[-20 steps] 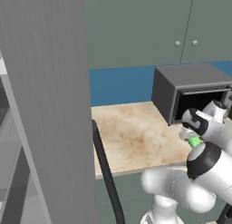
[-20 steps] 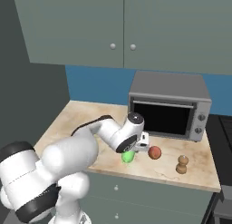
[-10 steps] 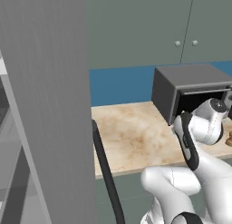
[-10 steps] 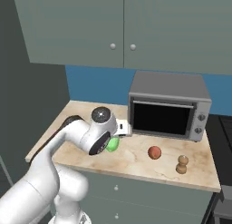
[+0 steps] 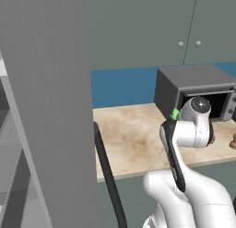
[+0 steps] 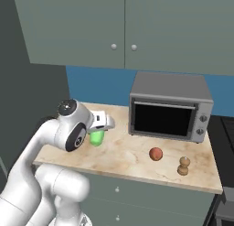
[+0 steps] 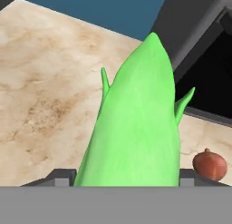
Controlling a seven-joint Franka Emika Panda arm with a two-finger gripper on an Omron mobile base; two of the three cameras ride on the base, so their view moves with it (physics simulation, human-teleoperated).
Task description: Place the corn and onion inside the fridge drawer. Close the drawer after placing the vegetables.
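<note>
The hand (image 6: 101,129) is gripping the corn (image 6: 96,137), carrying it above the bench (image 6: 128,154) with its long axis running out along the fingers; the onion (image 6: 156,153) is lying near the microwave (image 6: 170,111).

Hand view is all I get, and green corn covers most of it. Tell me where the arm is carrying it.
Observer: In the right base view the gripper holds the corn above the left part of the counter, well left of the microwave.
Operator: Report what else lies on that counter.
Observer: The onion sits in front of the microwave, and a small tan knobbed thing stands to its right, near the counter's front edge.
Operator: Say where the fridge is.
Observer: The left base view shows a tall grey fridge panel left of the counter, with a black bar handle.
</note>
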